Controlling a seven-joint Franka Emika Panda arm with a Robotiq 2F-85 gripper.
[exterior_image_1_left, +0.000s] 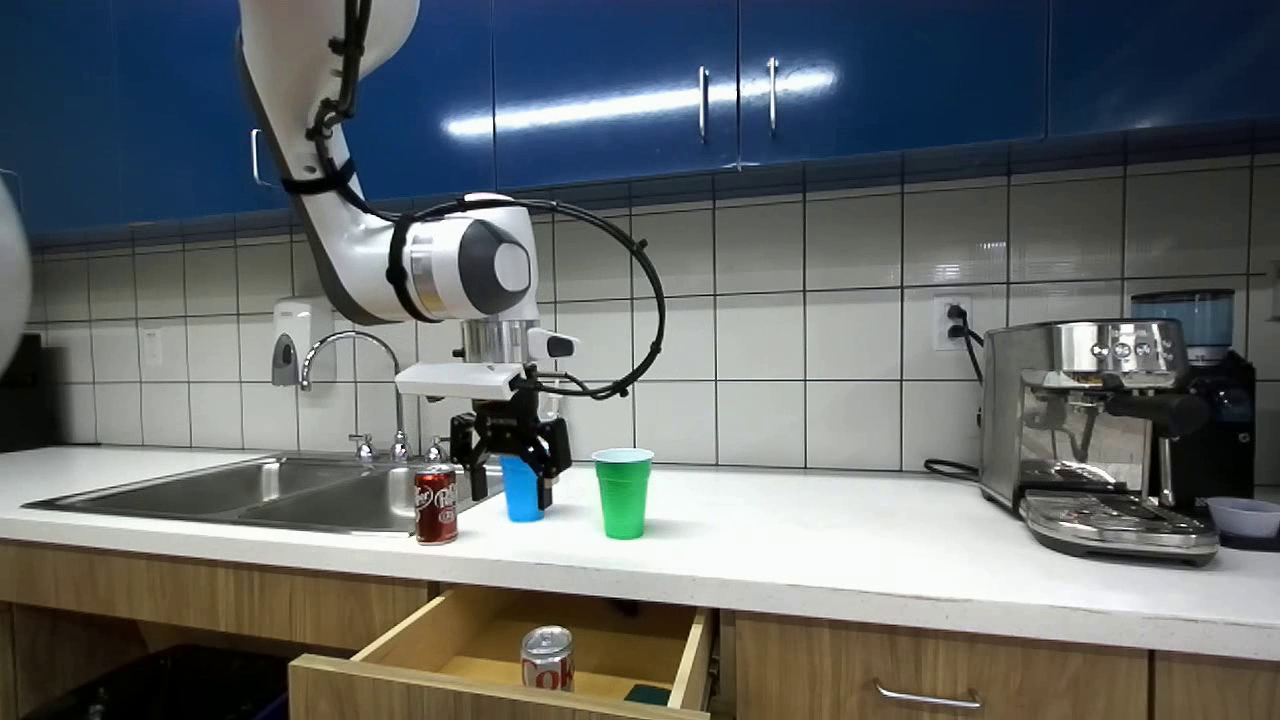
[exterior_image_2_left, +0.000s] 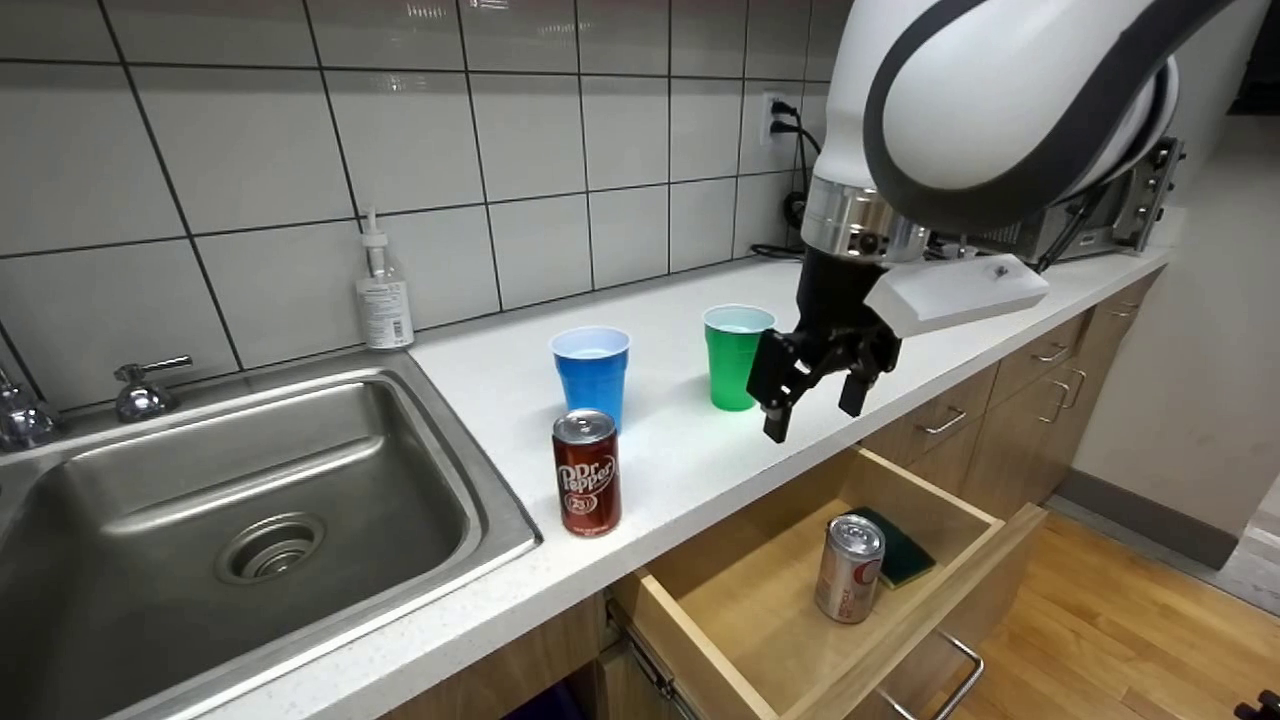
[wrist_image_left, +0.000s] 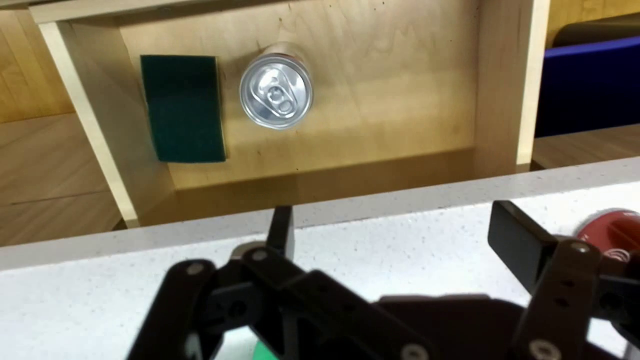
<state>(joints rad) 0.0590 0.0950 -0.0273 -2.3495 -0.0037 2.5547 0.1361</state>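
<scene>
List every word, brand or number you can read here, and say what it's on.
"Dr Pepper": on the red can.
"23": on the same can, below the name.
"ok": seemingly part of a word, on the silver can.
Too small to read: the print on the pump bottle and the silver can's finer print.

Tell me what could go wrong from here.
The open fingers hang near the green cup, so a sideways swing might knock it over.
The Dr Pepper can stands close to the front edge of the counter; a bump could send it off.
The silver can stands upright in the open drawer and might tip if the drawer is jolted.
</scene>
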